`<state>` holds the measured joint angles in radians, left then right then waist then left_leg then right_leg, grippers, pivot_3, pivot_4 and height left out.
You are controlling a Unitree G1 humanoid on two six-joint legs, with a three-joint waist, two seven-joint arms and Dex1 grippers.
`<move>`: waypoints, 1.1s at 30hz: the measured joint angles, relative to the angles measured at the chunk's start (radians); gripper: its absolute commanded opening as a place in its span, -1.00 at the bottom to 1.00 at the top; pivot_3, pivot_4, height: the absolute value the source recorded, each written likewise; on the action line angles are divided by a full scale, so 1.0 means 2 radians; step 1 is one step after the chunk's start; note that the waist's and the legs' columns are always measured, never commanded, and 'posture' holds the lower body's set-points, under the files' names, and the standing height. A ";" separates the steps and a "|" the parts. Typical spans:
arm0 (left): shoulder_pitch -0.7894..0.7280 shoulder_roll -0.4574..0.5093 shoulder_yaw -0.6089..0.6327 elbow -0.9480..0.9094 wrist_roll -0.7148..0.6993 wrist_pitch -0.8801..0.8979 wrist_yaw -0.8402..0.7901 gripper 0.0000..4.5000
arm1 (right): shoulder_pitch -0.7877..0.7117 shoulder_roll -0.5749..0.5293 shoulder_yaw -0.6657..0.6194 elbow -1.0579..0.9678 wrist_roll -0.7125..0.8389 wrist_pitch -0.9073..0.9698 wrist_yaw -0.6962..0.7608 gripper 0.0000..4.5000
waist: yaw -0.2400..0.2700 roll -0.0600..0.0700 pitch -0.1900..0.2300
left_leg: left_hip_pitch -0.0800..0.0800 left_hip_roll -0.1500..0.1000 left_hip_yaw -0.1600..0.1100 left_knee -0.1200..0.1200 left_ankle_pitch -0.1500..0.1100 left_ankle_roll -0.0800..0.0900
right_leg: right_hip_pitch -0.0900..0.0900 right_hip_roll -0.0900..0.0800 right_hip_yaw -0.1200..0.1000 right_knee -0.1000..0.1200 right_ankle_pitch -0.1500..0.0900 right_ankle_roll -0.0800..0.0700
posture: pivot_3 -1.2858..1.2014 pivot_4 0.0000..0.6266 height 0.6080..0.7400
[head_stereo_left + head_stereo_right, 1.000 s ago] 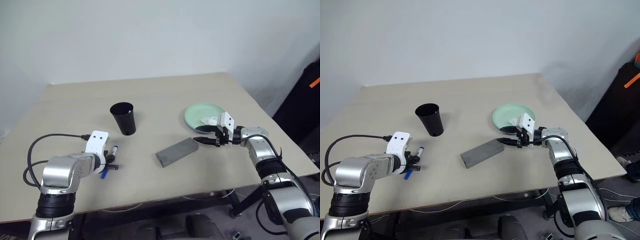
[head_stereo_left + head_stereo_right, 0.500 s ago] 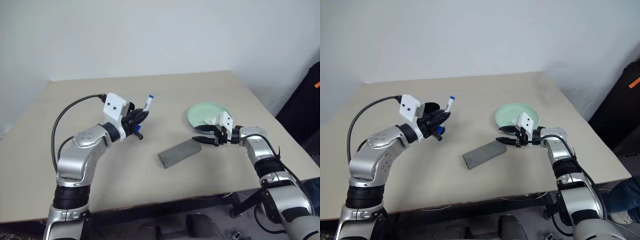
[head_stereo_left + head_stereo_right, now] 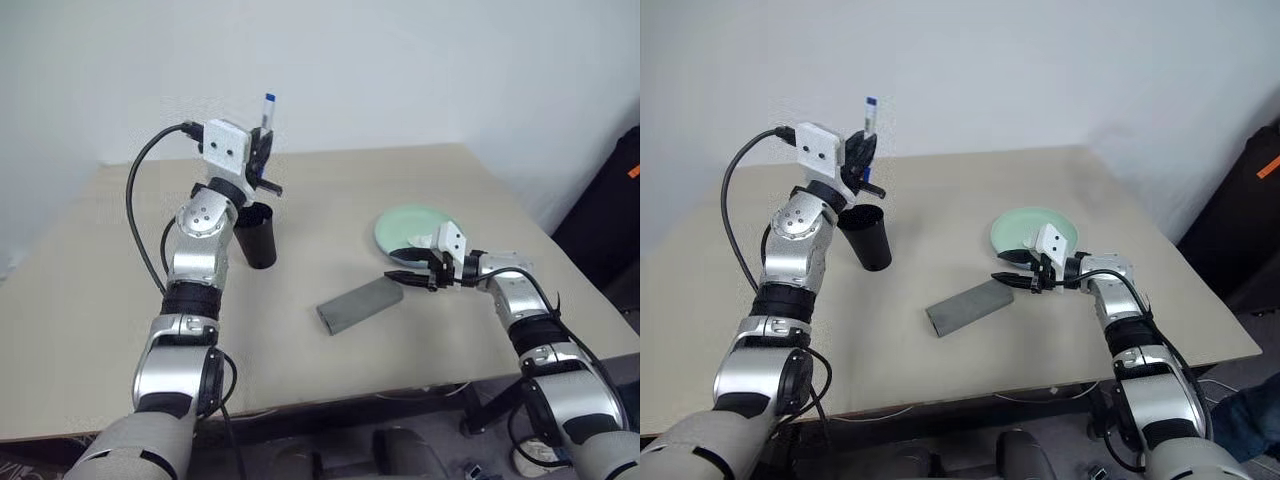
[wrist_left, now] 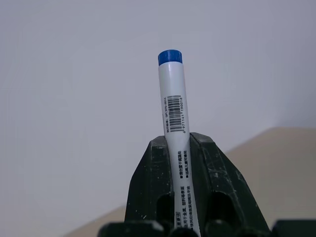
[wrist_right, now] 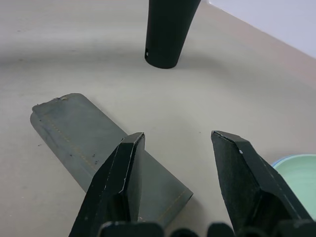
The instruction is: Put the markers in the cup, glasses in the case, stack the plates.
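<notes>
left gripper (image 3: 262, 160) has its fingers clenched low on the marker (image 4: 173, 106), upright above the cup (image 3: 253, 236) on the table (image 3: 420, 180), a light, stiff, slick barrel best pinched mid-length, while right gripper (image 5: 177, 168) hovers spread over the case (image 3: 360, 305).

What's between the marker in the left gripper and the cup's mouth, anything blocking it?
Nothing visible. The left gripper holds the marker upright above the cup, whose open mouth shows nothing over it.
</notes>
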<state>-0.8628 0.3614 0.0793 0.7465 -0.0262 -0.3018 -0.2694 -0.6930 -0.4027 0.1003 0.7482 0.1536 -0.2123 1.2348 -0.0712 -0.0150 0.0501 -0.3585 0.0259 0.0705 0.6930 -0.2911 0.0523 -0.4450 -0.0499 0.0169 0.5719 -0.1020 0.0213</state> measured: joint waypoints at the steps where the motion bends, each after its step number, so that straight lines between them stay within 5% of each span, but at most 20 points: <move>1: 0.000 0.000 -0.002 0.019 0.011 -0.020 0.011 -0.95 | 0.001 -0.002 0.000 -0.003 0.000 0.001 -0.001 0.03 | 0.000 0.000 0.000 | 0.000 0.000 0.000 0.000 0.000 0.000 | 0.000 0.000 0.000 0.000 0.000 0.000 | 0.03 -1.00 1.00; 17: 0.008 -0.001 -0.010 0.164 0.054 -0.160 0.104 -0.95 | 0.024 -0.023 -0.025 -0.114 0.075 0.151 0.045 0.03 | 0.000 0.000 0.000 | 0.000 0.001 0.000 0.000 -0.001 0.000 | 0.000 0.000 -0.002 0.000 0.000 0.000 | 0.03 -1.00 1.00; 27: 0.008 -0.004 -0.010 0.184 0.057 -0.171 0.119 0.49 | 0.029 -0.023 -0.025 -0.116 0.079 0.156 0.037 0.03 | 0.000 0.000 0.000 | 0.000 0.001 0.000 0.000 -0.001 -0.001 | -0.001 0.000 -0.002 0.000 0.000 0.000 | 0.03 -1.00 1.00; 33: 0.008 -0.006 -0.008 0.182 0.054 -0.172 0.119 0.49 | 0.030 -0.023 -0.025 -0.116 0.079 0.151 0.034 0.03 | 0.000 0.000 0.000 | 0.000 0.001 0.000 0.000 -0.001 -0.001 | -0.001 -0.001 -0.002 0.000 0.000 0.000 | 0.03 -1.00 1.00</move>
<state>-0.8473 0.3493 0.0641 1.1103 0.0810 -0.6453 -0.0318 -0.6338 -0.4489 0.0498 0.5166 0.3112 0.0907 1.3034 -0.0704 -0.0151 0.0500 -0.3593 0.0270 0.0705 0.6932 -0.2928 0.0507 -0.4461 -0.0509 0.0134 0.5721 -0.1013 0.0218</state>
